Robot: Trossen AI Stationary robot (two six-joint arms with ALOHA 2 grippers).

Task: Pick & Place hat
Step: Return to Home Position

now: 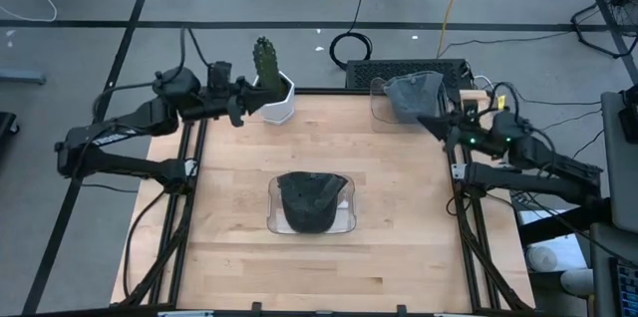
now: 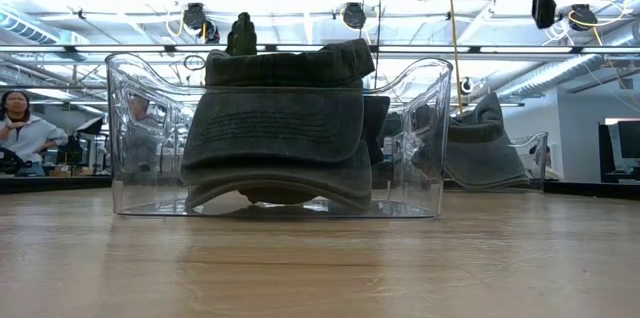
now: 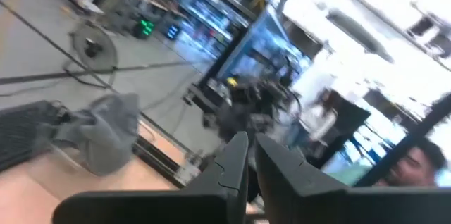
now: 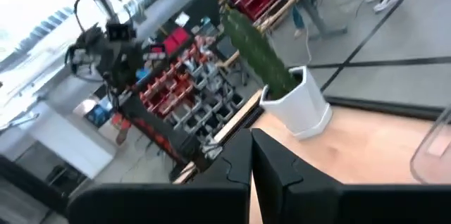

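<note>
A dark grey hat (image 1: 311,200) lies folded in a clear plastic bin (image 1: 342,220) at the table's middle; in the low view the hat (image 2: 285,128) fills that bin (image 2: 430,138). A second, lighter grey hat (image 1: 414,94) sits in another clear bin at the far right corner, also seen in the low view (image 2: 485,148) and the left wrist view (image 3: 106,129). My left gripper (image 1: 239,100) hovers shut near the far left edge, by the cactus pot. My right gripper (image 1: 431,120) hovers shut beside the far right bin. Neither touches anything.
A cactus (image 1: 264,56) in a white pot (image 1: 279,98) stands at the far left edge; the right wrist view shows the pot (image 4: 299,108). Bare wood lies around the middle bin. A person (image 2: 20,128) sits beyond the table.
</note>
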